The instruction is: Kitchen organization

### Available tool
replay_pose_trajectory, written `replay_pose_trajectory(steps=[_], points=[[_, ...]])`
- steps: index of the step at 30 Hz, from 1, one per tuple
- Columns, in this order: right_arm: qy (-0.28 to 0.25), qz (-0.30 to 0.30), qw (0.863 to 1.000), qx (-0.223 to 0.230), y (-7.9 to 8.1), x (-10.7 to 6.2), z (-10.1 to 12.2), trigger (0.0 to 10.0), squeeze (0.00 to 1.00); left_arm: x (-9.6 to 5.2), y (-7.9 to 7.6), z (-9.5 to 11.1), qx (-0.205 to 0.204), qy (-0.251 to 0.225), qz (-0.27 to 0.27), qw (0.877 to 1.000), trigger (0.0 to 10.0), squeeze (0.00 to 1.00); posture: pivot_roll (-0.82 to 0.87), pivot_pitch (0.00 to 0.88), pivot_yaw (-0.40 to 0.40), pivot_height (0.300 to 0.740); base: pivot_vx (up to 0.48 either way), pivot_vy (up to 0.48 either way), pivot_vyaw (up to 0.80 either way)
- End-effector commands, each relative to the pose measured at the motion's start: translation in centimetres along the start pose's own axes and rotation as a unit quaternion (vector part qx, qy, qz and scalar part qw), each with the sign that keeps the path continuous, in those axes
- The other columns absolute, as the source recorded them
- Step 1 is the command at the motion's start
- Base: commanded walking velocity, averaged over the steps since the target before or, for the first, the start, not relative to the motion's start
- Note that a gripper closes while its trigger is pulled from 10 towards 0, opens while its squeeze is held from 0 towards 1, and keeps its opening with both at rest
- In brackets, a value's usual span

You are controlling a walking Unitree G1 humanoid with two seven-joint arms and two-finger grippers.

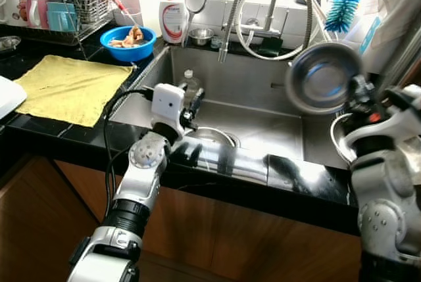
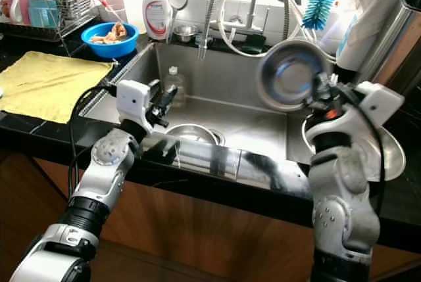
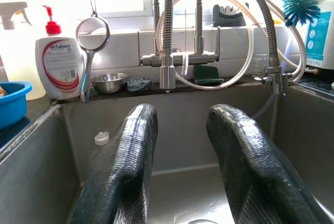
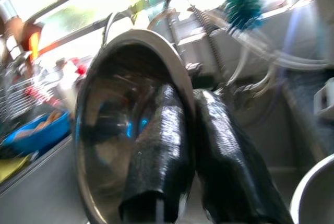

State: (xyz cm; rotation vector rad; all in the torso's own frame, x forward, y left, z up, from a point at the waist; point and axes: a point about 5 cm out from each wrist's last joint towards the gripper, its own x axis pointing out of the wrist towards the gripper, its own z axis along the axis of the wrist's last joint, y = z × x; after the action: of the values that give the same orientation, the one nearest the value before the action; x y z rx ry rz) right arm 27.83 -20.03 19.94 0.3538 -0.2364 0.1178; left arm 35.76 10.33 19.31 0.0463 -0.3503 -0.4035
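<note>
Shiny steel bowl (image 1: pixel 323 76), matt steel sink (image 1: pixel 263 121), glossy black counter (image 1: pixel 296 177).

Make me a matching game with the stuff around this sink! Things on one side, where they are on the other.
Things:
1. steel bowl
2. blue bowl
3. yellow cloth
4. teal brush

Places:
A. lying flat on the black counter, left of the sink
B. hanging up by the window, behind the sink
C. pinched by its rim in the right tool, held up over the sink
D. on the counter beside the soap bottle, with food in it

Pairs: 1-C, 2-D, 3-A, 4-B
</note>
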Motion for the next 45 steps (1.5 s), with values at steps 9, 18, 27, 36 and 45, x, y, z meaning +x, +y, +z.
replay_pose_trajectory(steps=[9,18,27,36,45], points=[[-0.017,0.088,0.996,-0.016,-0.4,-1.8,0.6,10.0,0.00,0.7,-0.1,1.4,-0.021,-0.017,-0.021,0.999,10.0,0.00,0.06,0.000,-0.042,0.740,0.000,0.000,0.00],[0.012,0.133,0.991,-0.024,-0.2,-2.1,-0.7,10.0,0.00,0.9,-0.9,1.9,-0.129,-0.012,-0.068,0.989,10.0,0.00,0.07,0.000,-0.047,0.740,0.000,0.000,0.00],[0.012,0.117,0.993,-0.025,-0.1,-1.9,-1.2,10.0,0.00,0.8,-1.1,3.3,-0.254,-0.032,-0.112,0.960,10.0,0.00,0.07,0.000,-0.048,0.740,0.000,0.000,0.00],[0.016,0.106,0.994,-0.022,-0.1,-1.7,-1.7,10.0,0.00,0.0,-3.1,4.0,-0.286,-0.019,-0.210,0.935,10.0,1.00,0.07,0.000,-0.049,0.740,0.000,0.000,0.00],[0.014,0.105,0.994,-0.015,0.0,-1.4,-1.7,10.0,0.00,-0.4,-4.3,3.3,-0.213,0.018,-0.238,0.948,10.0,0.00,0.07,0.000,-0.049,0.740,0.000,0.000,0.00]])
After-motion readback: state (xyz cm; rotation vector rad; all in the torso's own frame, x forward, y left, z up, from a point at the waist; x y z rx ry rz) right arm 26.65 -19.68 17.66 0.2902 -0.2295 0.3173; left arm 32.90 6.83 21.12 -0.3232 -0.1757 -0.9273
